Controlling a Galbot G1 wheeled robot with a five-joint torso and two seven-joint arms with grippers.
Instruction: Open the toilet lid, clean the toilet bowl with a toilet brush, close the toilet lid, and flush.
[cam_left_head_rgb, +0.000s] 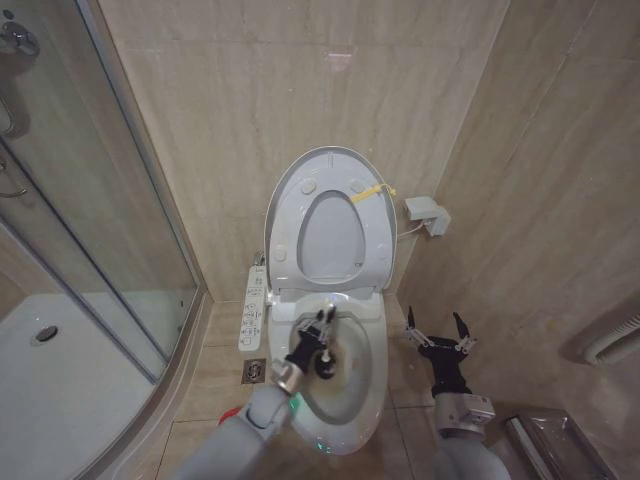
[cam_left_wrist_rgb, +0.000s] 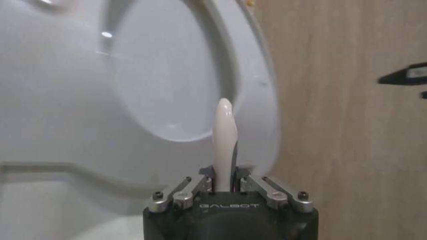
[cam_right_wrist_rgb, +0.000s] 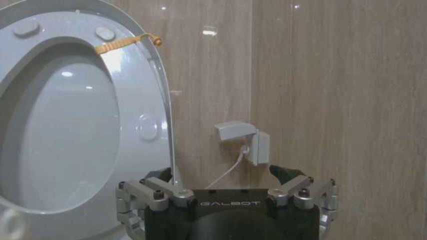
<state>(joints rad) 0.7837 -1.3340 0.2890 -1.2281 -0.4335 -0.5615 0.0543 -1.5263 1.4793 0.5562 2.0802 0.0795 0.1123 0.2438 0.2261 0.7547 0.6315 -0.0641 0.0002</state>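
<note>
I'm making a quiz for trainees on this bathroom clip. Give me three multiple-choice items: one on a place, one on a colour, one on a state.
1. Where is the left gripper?
A. over the toilet bowl
B. at the shower tray
C. against the wall box

2. What colour is the strap on the toilet lid?
A. red
B. blue
C. yellow

3. How is the right gripper?
A. shut on the lid
B. open, holding nothing
C. shut on the brush

Answers: 1 A, it holds the toilet brush above the bowl. 2 C, the strap shows yellow against the raised lid. 3 B, its fingers spread apart beside the bowl.
</note>
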